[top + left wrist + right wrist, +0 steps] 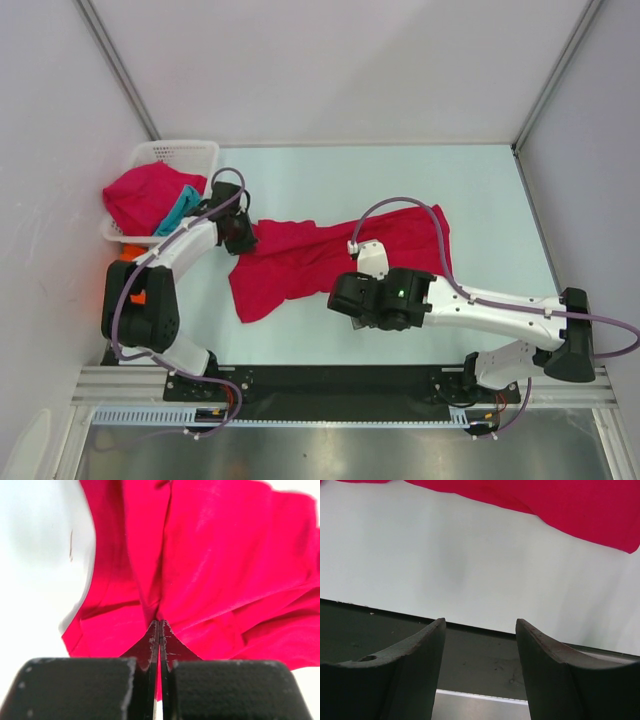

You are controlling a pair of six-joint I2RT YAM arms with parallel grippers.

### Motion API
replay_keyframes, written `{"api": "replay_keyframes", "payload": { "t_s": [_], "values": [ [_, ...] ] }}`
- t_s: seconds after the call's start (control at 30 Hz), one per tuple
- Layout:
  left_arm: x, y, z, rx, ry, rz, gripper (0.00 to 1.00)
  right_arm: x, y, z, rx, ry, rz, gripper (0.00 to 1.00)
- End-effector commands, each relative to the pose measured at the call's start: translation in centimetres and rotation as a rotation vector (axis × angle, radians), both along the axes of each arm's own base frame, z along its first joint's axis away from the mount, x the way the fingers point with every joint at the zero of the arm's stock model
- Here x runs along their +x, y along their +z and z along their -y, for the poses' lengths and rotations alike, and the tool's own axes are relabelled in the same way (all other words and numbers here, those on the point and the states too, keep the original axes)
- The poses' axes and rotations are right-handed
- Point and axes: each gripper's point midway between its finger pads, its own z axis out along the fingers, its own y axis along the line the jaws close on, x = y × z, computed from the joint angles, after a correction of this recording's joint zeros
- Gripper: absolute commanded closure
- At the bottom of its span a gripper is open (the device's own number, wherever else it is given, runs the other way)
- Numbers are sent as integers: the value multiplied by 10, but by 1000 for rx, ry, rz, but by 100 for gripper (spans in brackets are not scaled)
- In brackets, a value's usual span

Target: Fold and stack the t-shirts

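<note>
**left jaws pinch the red shirt, right jaws spread**

the right gripper [480, 625] hangs over the table [400, 170] near its front edge, its jaws spread and empty. just behind it the crimson t-shirt [330, 250] lies crumpled across the middle. the left gripper [159, 622] has its jaws pressed together on the left corner of this shirt. at the far left, the white basket [180, 152] holds a second crimson t-shirt [140, 195] and a teal t-shirt [180, 210].

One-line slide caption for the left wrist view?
Left pincer shut on a bunched fold of the crimson t-shirt, pale table showing beside it.
</note>
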Motion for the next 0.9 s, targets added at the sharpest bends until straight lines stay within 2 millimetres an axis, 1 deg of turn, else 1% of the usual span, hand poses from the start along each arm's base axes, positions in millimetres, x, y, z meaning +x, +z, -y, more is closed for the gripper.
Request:
{"api": "replay_keyframes", "payload": {
  "t_s": [0.0, 0.13, 0.27, 0.3, 0.37, 0.4, 0.43, 0.5, 0.53, 0.57, 0.6, 0.63, 0.67, 0.7, 0.73, 0.77, 0.8, 0.83, 0.87],
  "values": [
    [-4, 13, -3, 11, -4, 69, 100, -3, 6, 3, 51, -25, 15, 37],
    [-15, 5, -4, 7, 0, 48, 100, -3, 3, 4, 44, -28, 13, 36],
    [-18, 2, -4, 6, -4, 39, 100, -3, 0, 2, 38, -23, 8, 36],
    [-18, 1, -3, 2, -8, 34, 94, -3, 0, 1, 40, -21, 10, 36],
    [-13, 5, 2, -17, -18, 40, 74, -2, -1, 1, 36, -18, 9, 36],
    [-11, 6, 2, -20, -16, 41, 51, -2, -1, 1, 34, -18, 12, 36],
    [-6, 12, 4, -27, -12, 56, 38, -2, -1, 1, 32, -16, 12, 36],
    [-1, 17, 4, -24, -9, 68, 17, -2, 0, 3, 30, -23, 14, 36],
    [7, 26, 4, -22, -7, 90, 12, -2, 0, 4, 29, -24, 14, 36],
    [10, 26, 4, -19, -9, 86, 10, -2, 0, 6, 27, -26, 16, 36],
    [14, 29, 4, -13, -3, 92, 6, -2, 0, 6, 29, -29, 17, 36],
    [23, 36, 5, -12, -2, 112, 6, -2, 0, 6, 30, -27, 17, 36],
    [27, 31, 5, -9, 0, 99, 6, -2, 1, 7, 32, -29, 19, 36],
    [31, 31, 6, -9, 0, 97, 5, -2, 1, 7, 31, -29, 20, 37],
    [40, 38, 9, -20, -1, 115, 5, -2, 1, 8, 27, -28, 20, 36],
    [46, 31, 10, -16, 0, 101, 6, -2, 2, 8, 28, -30, 21, 37],
    [52, 32, 12, -23, 1, 107, 5, -2, 2, 9, 28, -32, 24, 37],
    [62, 37, 16, -37, 0, 124, 5, -1, 3, 9, 27, -33, 27, 36],
    [68, 29, 18, -39, -2, 110, 5, -1, 3, 11, 23, -35, 28, 36]
  ]
}}
